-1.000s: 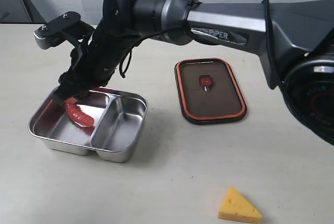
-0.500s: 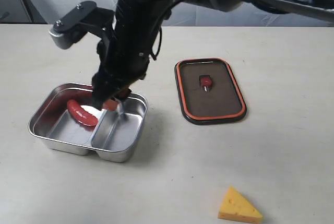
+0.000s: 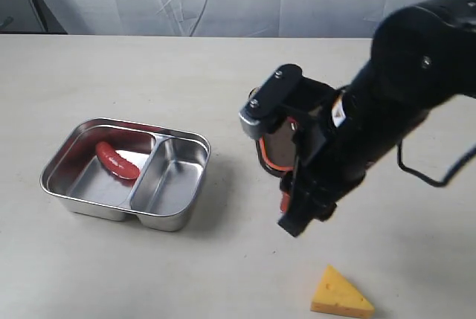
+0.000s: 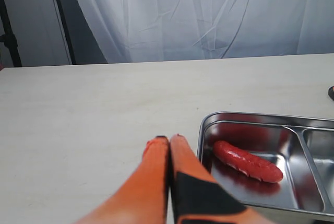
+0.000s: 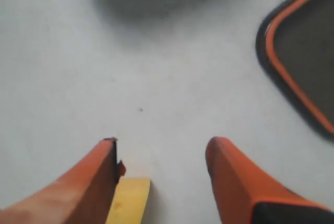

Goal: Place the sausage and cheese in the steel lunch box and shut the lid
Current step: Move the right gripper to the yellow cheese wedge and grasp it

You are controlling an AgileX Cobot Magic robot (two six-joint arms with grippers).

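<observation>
Pale table (image 3: 111, 259), sausage (image 3: 115, 161) in the box (image 3: 169, 221). My right gripper (image 5: 164, 145) is partly open near what's probably the cheese (image 5: 128, 200); left gripper (image 4: 168, 139) is pinched together, empty.

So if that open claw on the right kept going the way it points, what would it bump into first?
Most likely bare table. The cheese shows just at the edge of the right claw's gap, so it might get clipped; depth is unclear.

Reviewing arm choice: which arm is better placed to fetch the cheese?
Right. The right gripper, open, hangs close to the cheese; the left gripper is shut, facing the steel lunch box.
</observation>
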